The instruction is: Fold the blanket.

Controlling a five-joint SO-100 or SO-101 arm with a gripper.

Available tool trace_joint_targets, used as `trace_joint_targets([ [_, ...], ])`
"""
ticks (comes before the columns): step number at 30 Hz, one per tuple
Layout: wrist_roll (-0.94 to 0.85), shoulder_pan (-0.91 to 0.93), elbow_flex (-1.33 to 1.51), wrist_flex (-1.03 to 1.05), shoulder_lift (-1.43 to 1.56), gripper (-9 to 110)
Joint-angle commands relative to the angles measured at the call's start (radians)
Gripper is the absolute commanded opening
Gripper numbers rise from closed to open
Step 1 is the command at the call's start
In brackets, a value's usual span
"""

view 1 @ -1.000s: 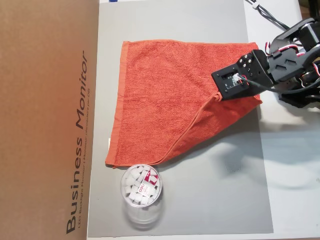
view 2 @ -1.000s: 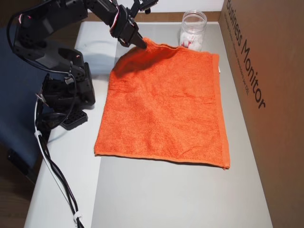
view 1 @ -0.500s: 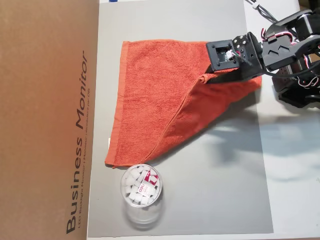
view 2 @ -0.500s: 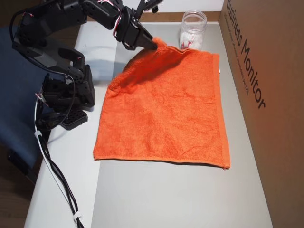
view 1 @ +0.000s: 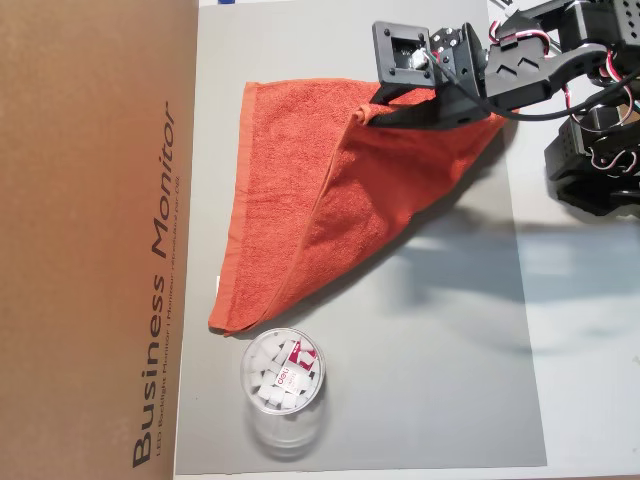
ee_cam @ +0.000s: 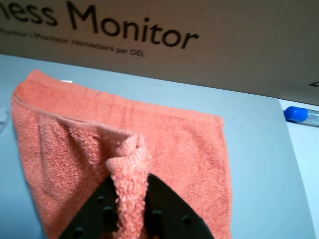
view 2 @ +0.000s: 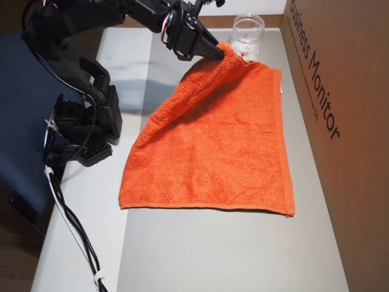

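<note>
The cardboard box (view 1: 95,240) stands along the mat's (view 1: 420,400) 9 o'clock side in an overhead view. The blanket (view 1: 300,190) lies beside it, one corner lifted and drawn across, forming a diagonal flap. The fold is judged about half made: the corner is not yet laid down. The gripper (view 2: 226,55) is clamped on that corner. A plastic cup (view 1: 283,378) sits at 6 o'clock.

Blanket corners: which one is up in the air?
The corner pinched in the gripper, away from the cup. It hangs lifted off the mat; the blanket's other visible corners lie flat.
</note>
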Motion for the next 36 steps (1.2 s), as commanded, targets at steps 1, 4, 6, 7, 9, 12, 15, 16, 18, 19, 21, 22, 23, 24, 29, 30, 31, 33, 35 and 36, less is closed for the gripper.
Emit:
trace_joint_targets([
  [1, 0.008, 0.034, -0.097, -0.021, -0.029, 0],
  [4, 0.008, 0.054, -0.13, -0.044, -0.072, 0],
  [6, 0.006, 0.064, -0.138, -0.098, -0.101, 0],
  [7, -0.002, 0.072, -0.138, -0.13, -0.117, 0],
  [9, -0.006, 0.083, -0.137, -0.189, -0.147, 0],
  [12, -0.008, 0.1, -0.138, -0.258, -0.183, 0],
  [15, -0.008, 0.124, -0.138, -0.318, -0.213, 0],
  [16, -0.008, 0.138, -0.138, -0.341, -0.23, 0],
  [18, -0.008, 0.153, -0.138, -0.379, -0.255, 0],
  [19, -0.008, 0.161, -0.138, -0.402, -0.267, 0],
  [21, -0.008, 0.173, -0.138, -0.449, -0.291, 0],
  [22, -0.008, 0.178, -0.138, -0.474, -0.304, 0],
  [23, -0.008, 0.184, -0.138, -0.494, -0.316, 0],
  [24, -0.008, 0.189, -0.138, -0.514, -0.328, 0],
  [29, -0.008, 0.209, -0.14, -0.62, -0.393, 0],
  [30, -0.008, 0.212, -0.14, -0.64, -0.407, 0],
  [31, -0.008, 0.213, -0.141, -0.658, -0.422, 0],
  [33, -0.002, 0.225, -0.158, -0.686, -0.456, 0],
  [35, 0.003, 0.238, -0.192, -0.693, -0.499, 0],
  [36, 0.006, 0.242, -0.215, -0.693, -0.525, 0],
])
